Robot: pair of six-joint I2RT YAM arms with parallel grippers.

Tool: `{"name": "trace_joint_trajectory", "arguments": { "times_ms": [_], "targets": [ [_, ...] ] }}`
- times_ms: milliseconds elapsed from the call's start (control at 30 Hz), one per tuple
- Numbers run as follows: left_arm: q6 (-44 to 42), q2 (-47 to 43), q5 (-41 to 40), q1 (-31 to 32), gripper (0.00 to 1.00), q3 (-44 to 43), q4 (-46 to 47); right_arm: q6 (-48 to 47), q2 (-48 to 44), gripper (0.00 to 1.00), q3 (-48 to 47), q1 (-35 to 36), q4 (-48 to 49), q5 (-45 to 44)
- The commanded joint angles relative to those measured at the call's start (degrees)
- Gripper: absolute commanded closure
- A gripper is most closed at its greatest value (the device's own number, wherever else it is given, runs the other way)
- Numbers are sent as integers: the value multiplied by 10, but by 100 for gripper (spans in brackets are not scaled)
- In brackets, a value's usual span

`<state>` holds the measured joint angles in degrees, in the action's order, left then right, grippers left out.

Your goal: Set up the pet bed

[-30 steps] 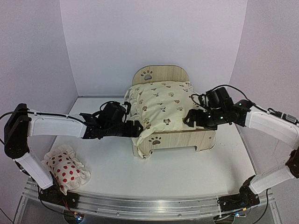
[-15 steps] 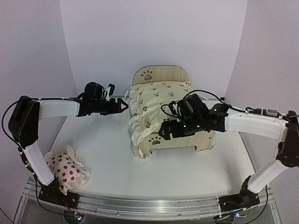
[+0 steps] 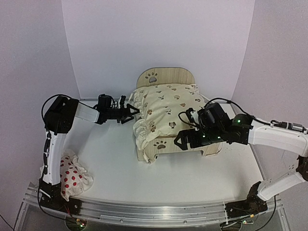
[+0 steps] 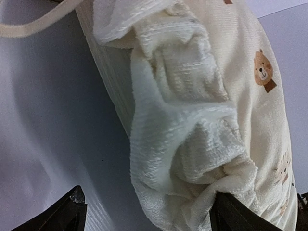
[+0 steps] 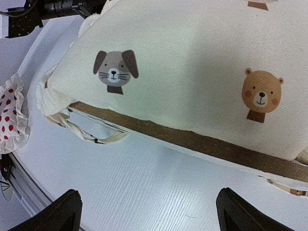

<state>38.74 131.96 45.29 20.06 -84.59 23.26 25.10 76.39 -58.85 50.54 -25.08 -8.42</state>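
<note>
The pet bed (image 3: 180, 143) stands mid-table, its paw-print headboard (image 3: 166, 77) at the back. A cream animal-print cushion (image 3: 166, 103) covers the bed, and its frilled left edge (image 4: 192, 144) spills over the wooden side (image 4: 108, 67). My left gripper (image 3: 134, 114) is open at that edge. In the left wrist view the frill hangs between the jaws (image 4: 151, 216) and brushes the right finger (image 4: 231, 216). My right gripper (image 3: 182, 142) is open in front of the footboard, empty (image 5: 154, 216), just below the footboard's brown top edge (image 5: 216, 147).
A small white pillow with red spots (image 3: 72, 175) lies at the near left by the left arm's base, also seen in the right wrist view (image 5: 12, 115). A cushion tie (image 5: 96, 134) dangles at the bed's front left corner. White walls close in the table.
The left gripper went from the bed's front left corner back along its left side to the cushion's frilled edge. The right gripper swung from the bed's right side to the footboard's front. Both stayed open.
</note>
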Motion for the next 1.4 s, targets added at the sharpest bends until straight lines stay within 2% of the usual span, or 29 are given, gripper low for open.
{"name": "trace_joint_trajectory", "arguments": {
  "times_ms": [0,367,567,733,800,967,1133,1167,1267,1333,1367],
  "targets": [
    [105,40,78,8,13,-32,142,-4,-8,2,5,2,3,-2],
    [166,94,88,38,15,-89,172,1,2,2,3,2,3,7],
    [272,136,109,49,17,-96,303,6,-3,2,4,2,4,12],
    [331,141,110,59,11,-86,403,-2,5,2,5,2,5,-2],
    [334,129,102,60,2,-66,428,-5,10,2,4,2,4,-7],
    [308,97,87,64,1,-30,432,-10,17,2,4,2,5,-9],
    [302,122,88,73,1,-66,390,-14,23,2,3,2,5,-11],
    [308,133,89,74,2,-79,390,-15,23,2,3,2,5,-11],
    [330,161,95,81,16,-109,409,-15,26,2,3,2,5,-13],
    [340,164,98,85,34,-120,421,-16,27,2,2,2,6,-14],
    [343,161,99,87,40,-122,421,-16,28,2,2,2,6,-15]
  ]
}}
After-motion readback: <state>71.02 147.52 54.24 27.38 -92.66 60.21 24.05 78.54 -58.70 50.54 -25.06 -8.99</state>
